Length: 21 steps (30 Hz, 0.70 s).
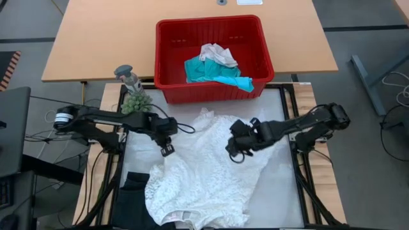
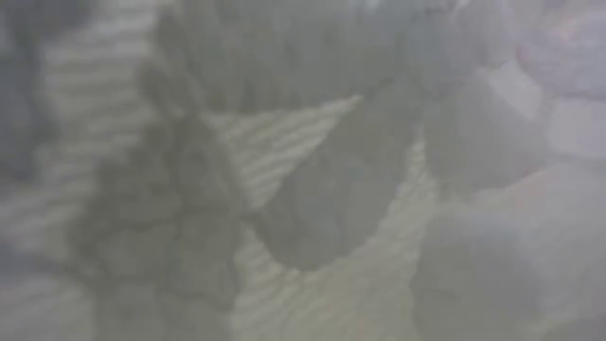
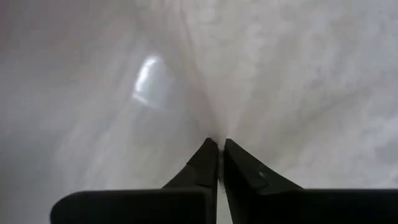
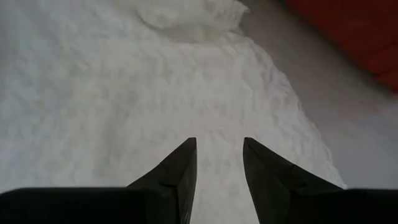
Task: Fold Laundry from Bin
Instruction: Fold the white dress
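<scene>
White lacy garment lies spread on the pale work mat in front of the red bin, rumpled, openwork lace texture, one edge bunched toward the bin, the near end hanging to the table's front edge. No readable labels or writing anywhere. Left gripper is at the garment's left edge, fingers pinched together on a fold of the white fabric; the left wrist view shows cloth pulled into a ridge right at the tips. Right gripper sits over the garment's right side, fingers apart, tips down at the lace; can't tell if they touch it, nothing between them. Bin is rectangular red plastic, thick rim, slotted walls, sitting across the seam between the mat and the wooden table behind. Inside it: a teal cloth, crumpled, with another white piece on top toward the back. Black cloth lies at the mat's front-left corner, partly under the white garment. Small green plant with a grey object just behind it stands left of the bin, near the left arm. Low view is filled by blurred lace fabric right at the lens.
</scene>
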{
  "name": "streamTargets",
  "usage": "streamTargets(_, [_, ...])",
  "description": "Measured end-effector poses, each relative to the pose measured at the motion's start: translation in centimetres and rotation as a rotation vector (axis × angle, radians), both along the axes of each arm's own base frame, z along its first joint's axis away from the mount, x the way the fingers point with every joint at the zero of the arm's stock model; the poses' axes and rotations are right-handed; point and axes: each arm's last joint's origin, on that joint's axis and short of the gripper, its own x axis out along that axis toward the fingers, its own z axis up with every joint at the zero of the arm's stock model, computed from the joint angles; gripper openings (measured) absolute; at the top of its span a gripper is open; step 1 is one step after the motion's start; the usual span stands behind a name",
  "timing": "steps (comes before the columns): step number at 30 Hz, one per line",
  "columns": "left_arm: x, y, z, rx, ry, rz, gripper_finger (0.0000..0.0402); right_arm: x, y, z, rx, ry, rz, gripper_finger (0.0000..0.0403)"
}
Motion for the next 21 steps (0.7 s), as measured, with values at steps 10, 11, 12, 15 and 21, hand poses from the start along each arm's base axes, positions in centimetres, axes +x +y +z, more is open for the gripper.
streamTargets(10, [-2.8,-0.4,2.1,0.054,-0.011,0.078,0.0,3.7,-5.4,0.1,-0.189,-0.125,0.446,0.0167])
streamTargets(11, [-2.9,-0.3,2.1,0.057,0.0,0.079,0.0,3.9,-6.2,0.4,-0.222,-0.136,0.453,0.0169])
streamTargets(12, [-2.8,-0.3,2.0,0.057,0.008,0.079,0.0,4.0,-7.2,0.5,-0.242,-0.145,0.438,0.0171])
streamTargets(15, [-2.8,-0.4,1.9,0.057,0.017,0.076,0.0,3.1,-10.1,0.1,-0.197,-0.087,0.342,0.0172])
streamTargets(21, [-3.0,-0.3,1.9,0.115,0.042,0.045,0.0,0.3,-12.7,-3.0,-0.026,0.225,0.224,0.0133])
